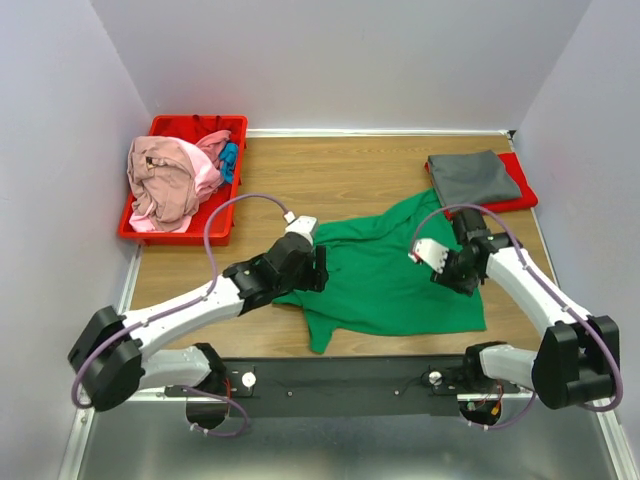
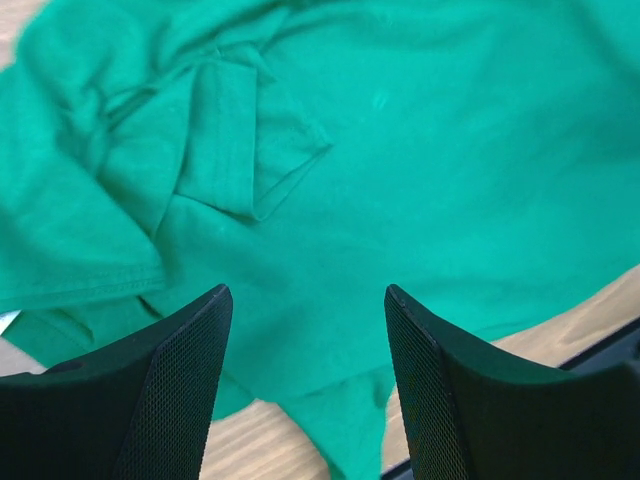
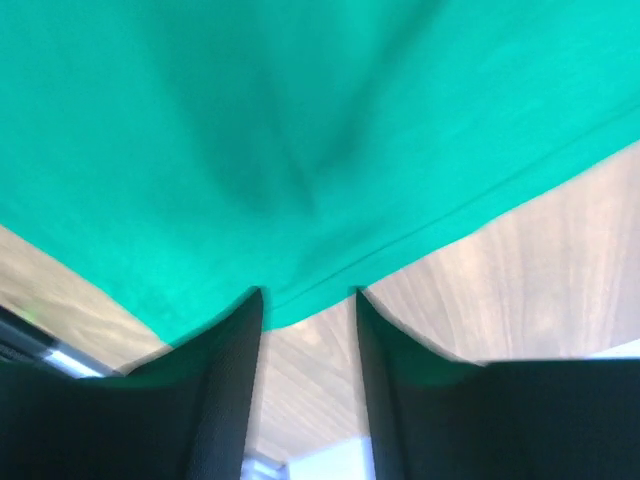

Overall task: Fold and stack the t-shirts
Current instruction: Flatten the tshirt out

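A large bright green t-shirt point(image 1: 385, 275) lies crumpled across the middle of the wooden table. My left gripper point(image 1: 318, 272) hovers over its left side. In the left wrist view that gripper point(image 2: 305, 300) stands open above the green cloth point(image 2: 430, 150), beside a folded-over sleeve point(image 2: 240, 150). My right gripper point(image 1: 455, 283) is over the shirt's right part. In the right wrist view its jaws point(image 3: 308, 295) stand apart, with the green hem point(image 3: 300, 130) at the fingertips and bare table between the fingers. A folded dark grey t-shirt point(image 1: 468, 177) lies at the back right.
A red bin point(image 1: 215, 225) at the back left holds a heap of pink t-shirts point(image 1: 165, 180) and a blue one point(image 1: 230, 157). The grey shirt rests on a folded red t-shirt. White walls enclose the table on three sides.
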Available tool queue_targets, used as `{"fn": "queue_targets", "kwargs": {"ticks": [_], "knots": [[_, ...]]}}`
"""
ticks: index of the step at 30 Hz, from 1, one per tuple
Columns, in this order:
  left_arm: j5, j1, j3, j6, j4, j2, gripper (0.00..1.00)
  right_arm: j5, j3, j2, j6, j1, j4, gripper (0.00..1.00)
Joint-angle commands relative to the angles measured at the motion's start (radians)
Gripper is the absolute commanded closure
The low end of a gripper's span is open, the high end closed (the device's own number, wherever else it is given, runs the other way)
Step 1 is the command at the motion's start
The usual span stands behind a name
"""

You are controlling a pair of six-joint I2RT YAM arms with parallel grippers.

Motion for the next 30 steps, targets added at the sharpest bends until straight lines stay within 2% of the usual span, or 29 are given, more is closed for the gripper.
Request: {"fn": "queue_targets", "kwargs": {"ticks": [1, 6, 7, 10, 15, 23, 26, 30], "knots": [[0.046, 0.002, 0.045, 0.074, 0.032, 0.08, 0.3, -0.272, 0.14, 0.011, 0.092, -0.003, -0.071, 0.43], [-0.03, 0.004, 0.13, 0.117, 0.006, 0.236, 0.37, -0.51, 0.223, 0.087, 0.189, -0.003, -0.05, 0.41], [-0.039, 0.005, 0.143, 0.115, 0.003, 0.258, 0.43, -0.547, 0.234, 0.094, 0.202, -0.004, -0.039, 0.41], [-0.087, 0.005, 0.19, 0.112, -0.012, 0.325, 0.44, -0.681, 0.232, 0.122, 0.273, -0.004, 0.015, 0.41], [-0.127, 0.022, 0.253, 0.112, -0.024, 0.414, 0.47, -0.739, 0.2, 0.142, 0.345, -0.004, 0.119, 0.41], [-0.236, 0.025, 0.299, 0.129, -0.067, 0.46, 0.5, -0.738, 0.153, 0.116, 0.356, -0.007, 0.152, 0.4], [-0.253, 0.033, 0.33, 0.149, -0.081, 0.492, 0.54, -0.736, 0.15, 0.124, 0.361, -0.006, 0.155, 0.4], [-0.28, 0.048, 0.394, 0.167, -0.101, 0.566, 0.55, -0.739, 0.145, 0.119, 0.358, -0.006, 0.156, 0.4]]}}
